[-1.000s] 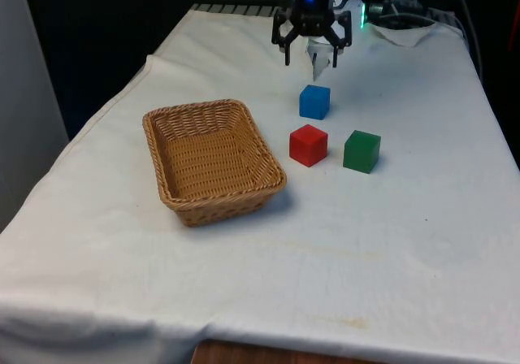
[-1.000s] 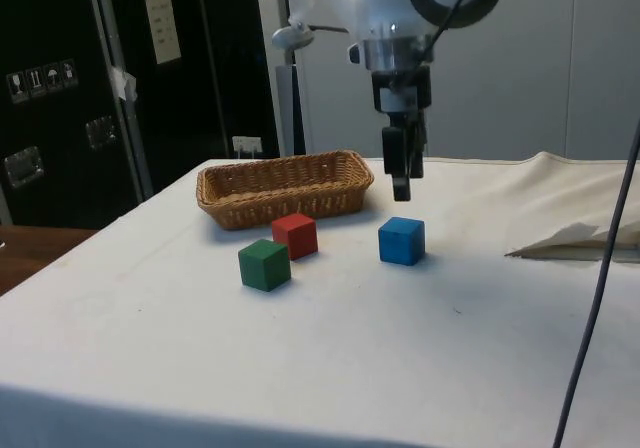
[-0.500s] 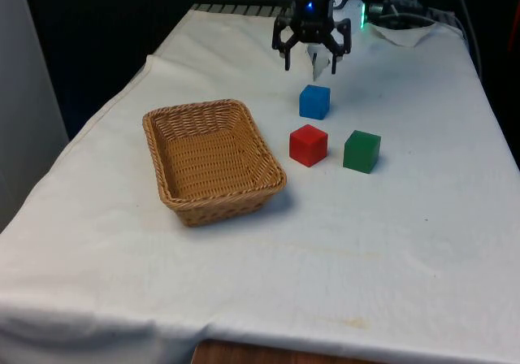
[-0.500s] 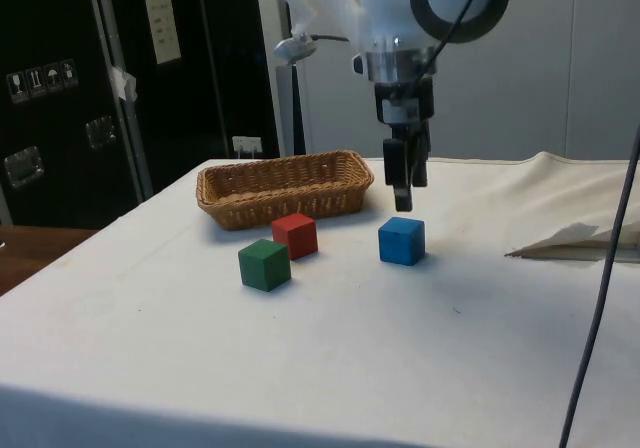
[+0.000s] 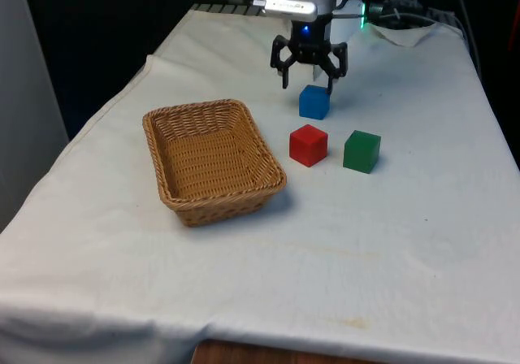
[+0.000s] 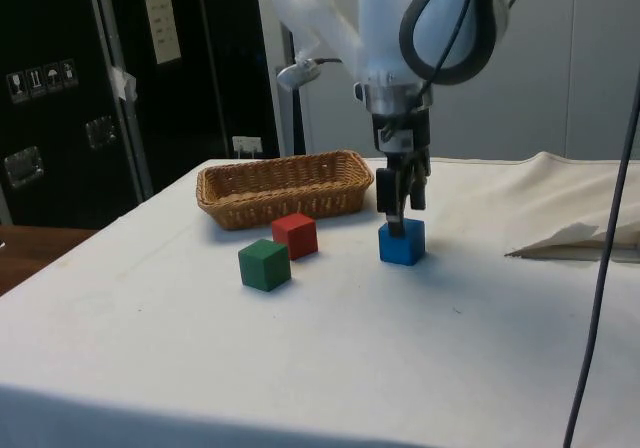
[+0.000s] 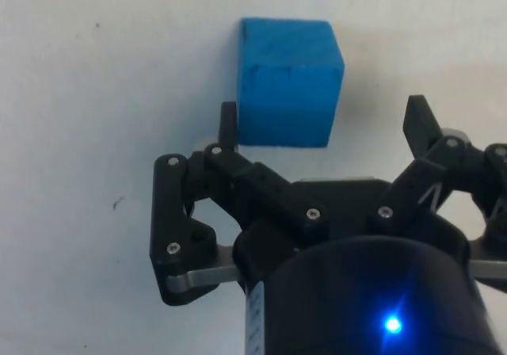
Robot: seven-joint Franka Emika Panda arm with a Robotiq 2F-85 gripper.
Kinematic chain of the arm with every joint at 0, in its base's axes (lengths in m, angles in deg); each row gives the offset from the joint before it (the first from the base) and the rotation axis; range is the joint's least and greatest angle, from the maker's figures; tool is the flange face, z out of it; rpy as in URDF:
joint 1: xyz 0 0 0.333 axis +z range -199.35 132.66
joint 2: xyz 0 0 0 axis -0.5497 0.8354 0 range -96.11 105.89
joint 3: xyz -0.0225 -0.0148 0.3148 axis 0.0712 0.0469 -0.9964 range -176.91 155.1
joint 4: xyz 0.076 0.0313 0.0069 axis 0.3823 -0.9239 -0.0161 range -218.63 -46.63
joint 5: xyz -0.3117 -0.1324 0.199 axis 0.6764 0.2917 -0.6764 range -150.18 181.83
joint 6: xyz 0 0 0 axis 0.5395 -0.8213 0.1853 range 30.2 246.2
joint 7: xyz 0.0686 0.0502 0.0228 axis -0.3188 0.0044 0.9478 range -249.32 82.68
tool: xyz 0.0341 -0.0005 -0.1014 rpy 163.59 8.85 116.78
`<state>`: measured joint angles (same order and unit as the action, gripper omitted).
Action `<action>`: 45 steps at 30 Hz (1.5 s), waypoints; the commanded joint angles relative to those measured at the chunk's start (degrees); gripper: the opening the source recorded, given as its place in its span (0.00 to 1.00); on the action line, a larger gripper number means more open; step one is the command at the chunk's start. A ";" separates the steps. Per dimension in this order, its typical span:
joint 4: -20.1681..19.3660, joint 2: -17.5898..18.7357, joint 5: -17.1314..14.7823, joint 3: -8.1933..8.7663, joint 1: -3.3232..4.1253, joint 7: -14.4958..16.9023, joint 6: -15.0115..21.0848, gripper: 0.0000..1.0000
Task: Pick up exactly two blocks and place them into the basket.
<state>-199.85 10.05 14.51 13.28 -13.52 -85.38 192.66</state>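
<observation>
A blue block [image 5: 314, 102] sits on the white cloth behind a red block [image 5: 308, 145] and a green block [image 5: 361, 151]. My gripper [image 5: 309, 84] hangs open just over the blue block, fingertips down near its top edge. In the wrist view the blue block [image 7: 289, 82] lies ahead of the open gripper [image 7: 322, 121], closer to one finger [image 7: 228, 124] than the other. From the side, the gripper [image 6: 395, 218] stands directly above the blue block [image 6: 402, 242], with the red block [image 6: 295, 235] and green block [image 6: 264, 265] to its left. The wicker basket [image 5: 195, 108] holds nothing.
The basket [image 6: 285, 200] lies to the front view's left of the blocks. Crumpled white material [image 5: 402, 32] and cables sit at the far end by the robot's base. A black cable [image 6: 600, 268] hangs across the side view.
The gripper has come almost straight down towards the blue block, from higher above it to just over its top. Its fingers stay open. No block has moved.
</observation>
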 commanded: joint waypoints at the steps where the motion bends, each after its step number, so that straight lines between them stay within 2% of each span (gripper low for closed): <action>1: 0.00 0.23 -1.66 -0.57 -0.06 0.29 0.97 1.00; 4: 0.17 1.26 -2.35 -0.86 -0.06 0.17 2.18 1.00; 5: 0.40 1.55 -1.20 -0.40 0.00 -0.17 1.55 1.00; 6: 0.17 1.49 -2.41 -0.92 -0.06 0.11 2.64 1.00; 10: 0.11 2.12 -2.41 -0.92 -0.06 0.00 4.01 1.00; 12: 0.40 2.52 -1.72 -0.57 0.00 -0.23 3.67 0.78; 13: 0.06 2.23 -2.29 -0.86 -0.06 -0.06 4.41 0.78; 17: 0.00 2.29 -2.23 -0.86 -0.06 -0.11 4.70 0.34; 18: 0.00 2.29 -2.18 -0.80 -0.06 -0.11 4.76 0.12; 19: -0.06 2.29 -2.18 -0.80 -0.06 -0.11 4.76 0.03; 20: -0.06 2.29 -2.18 -0.80 -0.06 -0.11 4.76 0.00; 29: 0.29 2.46 -1.72 -0.57 0.00 -0.23 4.07 0.01; 36: 0.40 -0.06 -0.46 0.23 0.00 -0.80 3.55 0.01; 37: 0.29 -0.06 -1.60 -0.29 -0.06 -0.11 3.67 0.01; 38: 0.52 -0.40 -0.46 0.23 -0.06 -0.69 3.38 0.01; 42: 1.38 -1.72 -0.69 0.46 -0.29 0.17 2.64 0.01; 44: 1.09 -2.18 -1.55 0.29 -0.17 0.69 2.92 0.01; 45: 1.89 -2.01 -0.97 0.63 -0.34 0.74 2.23 0.01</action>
<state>-198.42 7.87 12.96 13.68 -13.75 -84.53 195.41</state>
